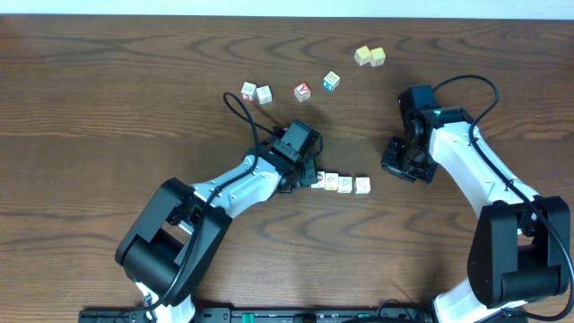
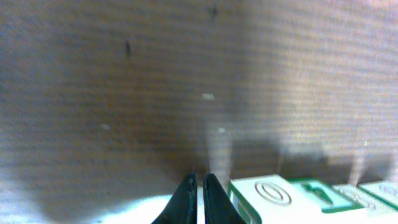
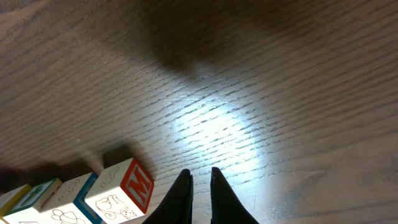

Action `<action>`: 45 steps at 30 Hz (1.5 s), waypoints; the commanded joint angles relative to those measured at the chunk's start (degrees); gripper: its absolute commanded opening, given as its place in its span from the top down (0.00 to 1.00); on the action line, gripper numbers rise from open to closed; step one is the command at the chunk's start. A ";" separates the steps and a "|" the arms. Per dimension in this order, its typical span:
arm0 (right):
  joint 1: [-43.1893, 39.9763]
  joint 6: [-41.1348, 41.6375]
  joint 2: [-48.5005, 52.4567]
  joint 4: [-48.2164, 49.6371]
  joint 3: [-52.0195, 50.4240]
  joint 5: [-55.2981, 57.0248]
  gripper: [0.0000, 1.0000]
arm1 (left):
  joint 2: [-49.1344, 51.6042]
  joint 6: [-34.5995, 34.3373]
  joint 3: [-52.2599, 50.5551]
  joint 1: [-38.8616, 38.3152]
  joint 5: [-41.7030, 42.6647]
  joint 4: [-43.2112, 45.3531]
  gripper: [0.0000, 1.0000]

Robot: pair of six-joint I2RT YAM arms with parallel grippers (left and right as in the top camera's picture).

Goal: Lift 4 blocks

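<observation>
The blocks [image 1: 341,183] lie in a short pale row on the table, just below centre. My left gripper [image 1: 309,178] sits at the row's left end and hides part of it. In the left wrist view its jaws [image 2: 200,186] are shut and empty, with a green-edged block [image 2: 267,198] right beside the right finger. My right gripper [image 1: 391,166] stands a short way right of the row, apart from it. Its jaws [image 3: 199,177] are nearly together with only bare wood between them. To their left stands the end block with a red M [image 3: 121,190].
Two cream cubes [image 1: 256,92] stand at the back. To their right are a red-faced cube [image 1: 303,91] and a blue-faced cube [image 1: 331,82], then two pale yellow cubes [image 1: 369,56] further right. The left arm's cable [image 1: 240,112] loops over the table near the cream cubes.
</observation>
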 commanded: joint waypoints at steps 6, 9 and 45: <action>1.20 -0.11 -1.16 -0.09 -0.28 -0.04 0.91 | 0.28 3.74 -0.24 1.62 -3.67 5.29 0.93; 1.20 -0.13 -1.16 -0.26 -0.28 0.00 0.91 | -1.44 10.56 0.63 1.60 0.57 6.78 0.93; 1.20 -0.59 -1.16 1.38 -0.28 0.44 0.90 | -1.01 10.03 1.16 -5.60 -5.11 8.00 0.93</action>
